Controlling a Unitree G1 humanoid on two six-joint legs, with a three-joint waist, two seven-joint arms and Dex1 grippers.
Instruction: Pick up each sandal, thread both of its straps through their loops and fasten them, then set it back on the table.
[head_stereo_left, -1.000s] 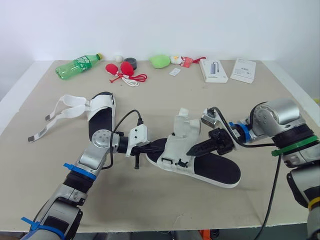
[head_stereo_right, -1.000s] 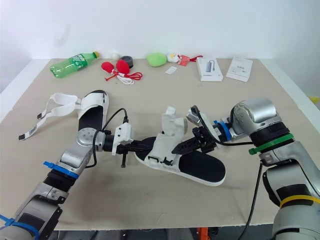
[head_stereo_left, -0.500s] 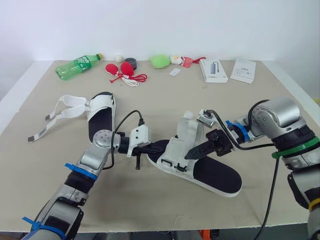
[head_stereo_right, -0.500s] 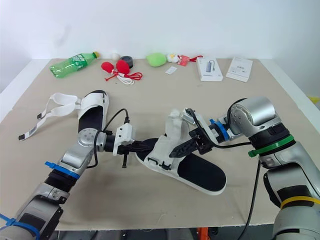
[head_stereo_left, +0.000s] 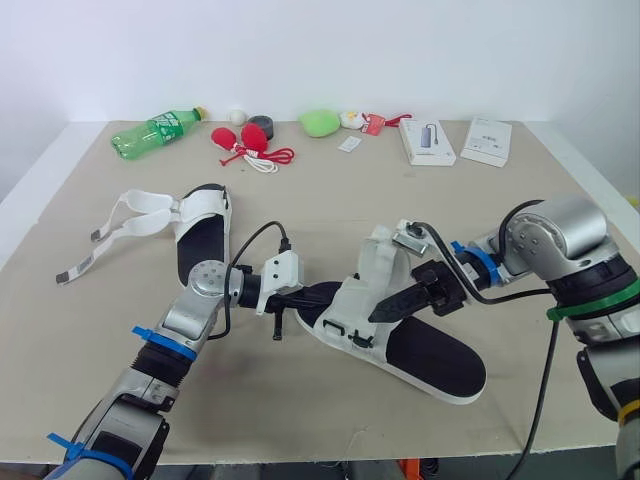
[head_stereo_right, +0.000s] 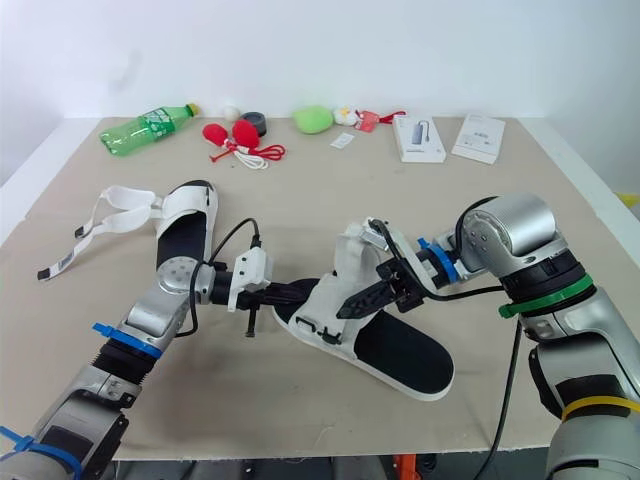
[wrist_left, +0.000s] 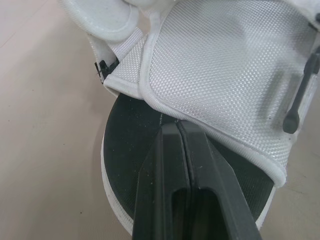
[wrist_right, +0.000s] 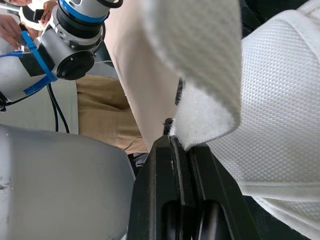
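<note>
Sandal (head_stereo_left: 420, 345) sits mid tabletop (head_stereo_left: 300, 420) w/ left gripper (head_stereo_left: 328, 292) pinched shut at its toe end and right gripper (head_stereo_left: 375, 315) clamped on the strap (head_stereo_left: 385, 255) tip, so imo hold the toe steady & feed the strap straight at its loop, no twisting.

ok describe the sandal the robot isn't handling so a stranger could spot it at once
On the beige table, look to the robot's left side. The sandal there lies flat, black footbed up. Unlike the middle sandal between the left end effector and the right end effector, its long white straps trail loose toward the table's left edge.
</note>
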